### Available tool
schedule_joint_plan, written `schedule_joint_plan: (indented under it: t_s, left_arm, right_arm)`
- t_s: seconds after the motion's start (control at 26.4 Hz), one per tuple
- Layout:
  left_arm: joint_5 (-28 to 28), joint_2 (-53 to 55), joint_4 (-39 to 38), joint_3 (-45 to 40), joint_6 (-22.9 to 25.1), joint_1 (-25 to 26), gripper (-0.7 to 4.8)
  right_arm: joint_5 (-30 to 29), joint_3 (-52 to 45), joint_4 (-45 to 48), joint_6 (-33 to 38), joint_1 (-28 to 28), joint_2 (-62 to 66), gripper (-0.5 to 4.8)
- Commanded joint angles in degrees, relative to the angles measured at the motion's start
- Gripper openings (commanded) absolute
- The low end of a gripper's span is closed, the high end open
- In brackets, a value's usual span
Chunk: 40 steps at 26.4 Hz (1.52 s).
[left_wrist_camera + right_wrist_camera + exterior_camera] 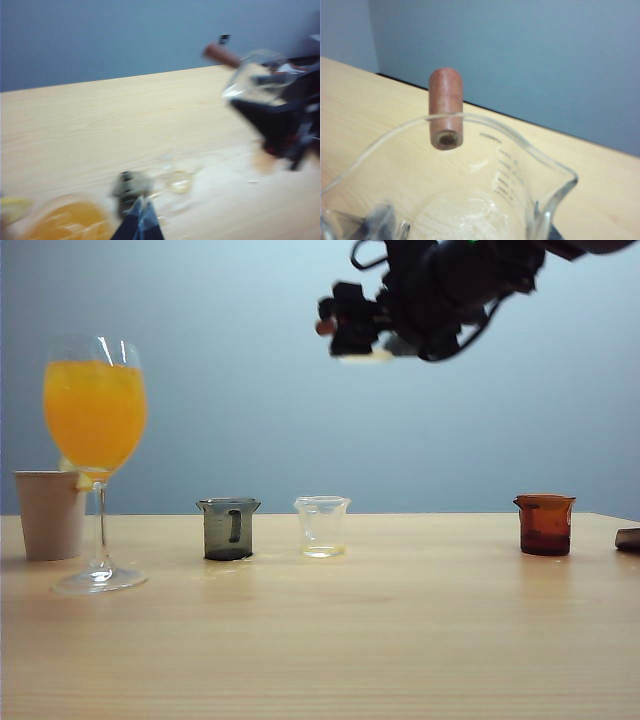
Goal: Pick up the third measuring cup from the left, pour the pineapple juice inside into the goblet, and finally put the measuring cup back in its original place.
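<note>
High over the surface [400, 640], the right gripper [350, 330] held the cup [470, 190] clamped, open room below; left gripper [139, 222] blurred, shut and empty.

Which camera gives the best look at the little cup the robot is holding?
The right wrist view: the third measuring cup fills it, sharp, graduation lines readable, seemingly empty. The left wrist view shows it blurred in the right gripper. The exterior view barely shows it under the raised gripper.

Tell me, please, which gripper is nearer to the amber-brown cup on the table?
Right. The right gripper hangs high above the table, holding the clear beaker, up-left of the amber-brown cup; the left gripper is by the goblet.
</note>
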Motion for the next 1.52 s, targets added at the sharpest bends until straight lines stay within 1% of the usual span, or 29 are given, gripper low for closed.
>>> schedule_joint_plan:
  t_s: [0.04,0.11,0.23,0.38,0.53,0.61,0.72,0.76,1.14,1.25,1.37,1.52]
  left_arm:
    - [-5.75,3.28,4.87,0.46,-0.11,-8.17,-0.05]
    - [-7.93,5.29,6.49,0.46,-0.11,-11.91,-0.05]
    - [-8.2,7.48,7.63,0.46,-0.13,-14.23,-0.05]
    - [-8.52,9.44,9.53,0.46,-0.15,-14.36,-0.05]
    - [-8.87,10.01,10.75,0.46,-0.11,-14.34,-0.05]
    - [-8.87,10.01,10.71,0.46,0.2,-14.34,-0.05]
    - [-9.05,10.08,10.71,0.46,0.35,-14.34,-0.05]
    - [-9.05,10.1,10.71,0.44,0.35,-14.34,-0.05]
    - [-9.07,10.1,9.14,0.44,0.35,-14.32,-0.05]
    - [-9.14,10.1,8.17,0.44,0.35,-14.32,-0.05]
    - [-9.97,10.08,7.26,0.44,1.62,-14.32,-0.05]
    - [-10.12,10.08,7.1,0.42,1.6,-14.32,-0.05]
  right_arm:
    - [2.21,-3.72,5.29,3.1,-1.42,-0.42,0.93]
    - [2.8,-6.12,7.76,5.77,-2.71,-0.11,0.92]
    - [2.8,-9.88,11.34,6.73,-4.94,0.66,0.92]
    - [2.58,-12.2,13.77,7.1,-7.3,3.37,0.92]
    - [3.13,-12.13,21.55,7.15,-7.3,10.67,0.93]
    - [5.7,-12.09,24.61,7.15,-7.3,14.03,0.93]
    - [5.6,-11.89,30.84,7.54,-7.26,18.73,0.93]
    - [5.6,-11.87,31.61,7.54,-7.26,19.54,0.93]
    - [5.64,-7.3,33.0,7.52,-7.28,26.56,0.93]
    - [5.57,-6.1,32.63,7.54,-7.26,27.76,0.93]
    - [5.62,-5.97,31.28,7.52,-7.19,28.3,0.93]
    - [5.6,-5.95,30.69,7.52,-7.19,29.33,0.92]
